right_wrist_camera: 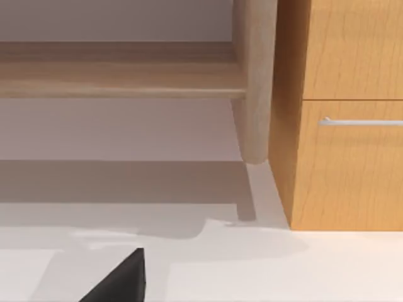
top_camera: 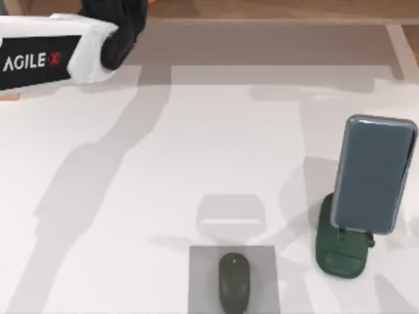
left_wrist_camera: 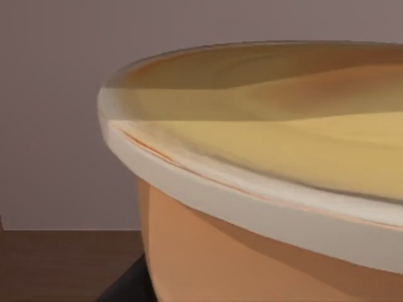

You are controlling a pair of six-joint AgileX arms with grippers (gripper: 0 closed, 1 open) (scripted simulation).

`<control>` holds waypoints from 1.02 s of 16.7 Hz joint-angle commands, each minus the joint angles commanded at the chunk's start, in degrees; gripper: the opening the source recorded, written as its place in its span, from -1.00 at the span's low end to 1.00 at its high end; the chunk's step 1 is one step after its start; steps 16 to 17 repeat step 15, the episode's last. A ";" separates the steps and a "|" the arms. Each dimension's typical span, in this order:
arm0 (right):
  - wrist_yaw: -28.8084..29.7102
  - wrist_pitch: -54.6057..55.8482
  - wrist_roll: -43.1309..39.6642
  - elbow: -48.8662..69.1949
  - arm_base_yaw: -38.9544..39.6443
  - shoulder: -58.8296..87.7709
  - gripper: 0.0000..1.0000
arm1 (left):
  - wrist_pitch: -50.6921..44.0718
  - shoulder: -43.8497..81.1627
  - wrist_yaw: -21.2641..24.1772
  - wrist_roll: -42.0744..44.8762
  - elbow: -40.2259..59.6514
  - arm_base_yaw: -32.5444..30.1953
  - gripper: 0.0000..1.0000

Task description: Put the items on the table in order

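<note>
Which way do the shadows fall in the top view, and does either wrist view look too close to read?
Top view: soft grey shadows from the phone and the left arm lie leftward across the table. Left wrist view: the cup sits very close, its yellow lid smeared. Right wrist view: even light, the shelf shading the tabletop beneath.

Rendered office-like desk setting, white table [top_camera: 131, 196], mouse [top_camera: 234, 282] on pad [top_camera: 203, 275], phone [top_camera: 373, 173] on stand [top_camera: 340, 252], wooden drawer cabinet [right_wrist_camera: 346, 94]

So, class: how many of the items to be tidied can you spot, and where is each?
3. Mouse on the grey pad at the near edge; phone propped on its stand at right; cup close before the left wrist camera.
</note>
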 joint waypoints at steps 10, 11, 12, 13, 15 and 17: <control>0.00 0.00 0.00 0.00 0.00 0.00 1.00 | 0.00 0.00 0.00 0.00 0.00 0.00 1.00; 0.00 0.00 0.00 0.00 0.00 0.00 1.00 | 0.00 0.00 0.00 0.00 0.00 0.00 1.00; 0.00 0.00 0.00 0.00 0.00 0.00 1.00 | 0.00 0.00 0.00 0.00 0.00 0.00 1.00; 0.00 0.00 0.00 0.00 0.00 0.00 1.00 | 0.00 0.00 0.00 0.00 0.00 0.00 1.00; 0.00 0.00 0.00 0.00 0.00 0.00 1.00 | 0.00 0.00 0.00 0.00 0.00 0.00 1.00; 0.00 0.00 0.00 0.00 0.00 0.00 1.00 | 0.00 0.00 0.00 0.00 0.00 0.00 1.00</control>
